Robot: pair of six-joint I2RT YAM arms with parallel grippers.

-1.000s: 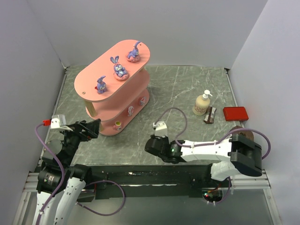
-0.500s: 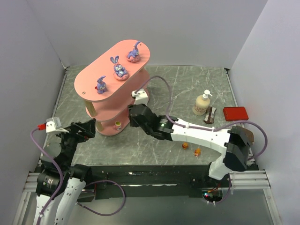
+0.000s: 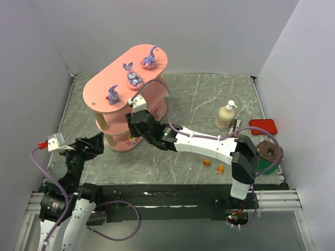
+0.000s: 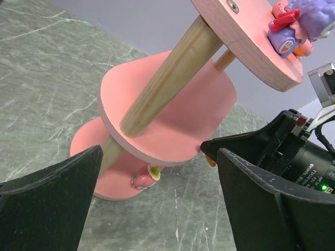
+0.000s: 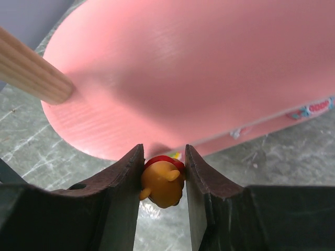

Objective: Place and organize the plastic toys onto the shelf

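Tabletop (image 3: 209, 99); right gripper (image 5: 163, 152) around orange toy (image 5: 163, 185)

Shelf (image 3: 99, 90): standing upper-left of centre, three bunnies (image 3: 134, 77) taking up its top board. Middle board (image 5: 183, 78): lying open ahead of the right gripper (image 5: 162, 157), which is carrying an orange toy (image 5: 163, 184); wooden post (image 5: 31, 73) standing at upper left. Right arm (image 3: 204, 146): stretching across mid-frame. Pump bottle (image 3: 225, 116), red box (image 3: 263, 126): hemming the right side.
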